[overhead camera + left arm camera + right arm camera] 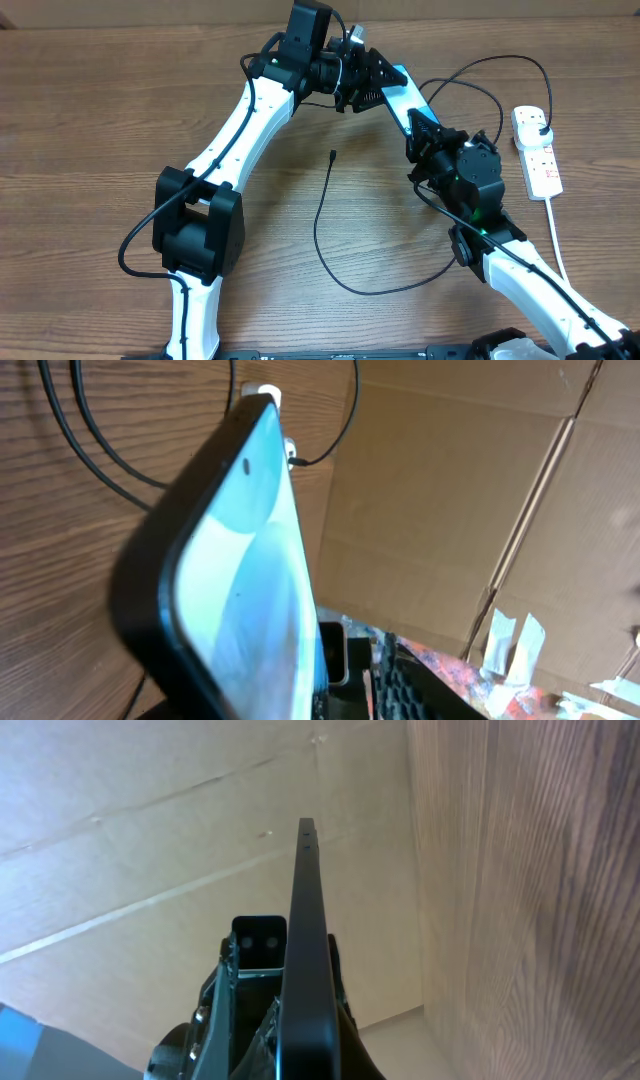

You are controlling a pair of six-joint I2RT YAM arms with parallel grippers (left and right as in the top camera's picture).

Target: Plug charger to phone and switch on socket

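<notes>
Wooden table (100, 120), overhead view: left gripper (375, 85) is closing around one end and right gripper (425, 128) clamps the other end of the phone (408, 92), which is raised between them. The charger (320, 215) lies loose and its plug sits in the socket (538, 160). Left wrist view: the phone's screen is close, with the charger behind it. Right wrist view: the phone is edge-on.
</notes>
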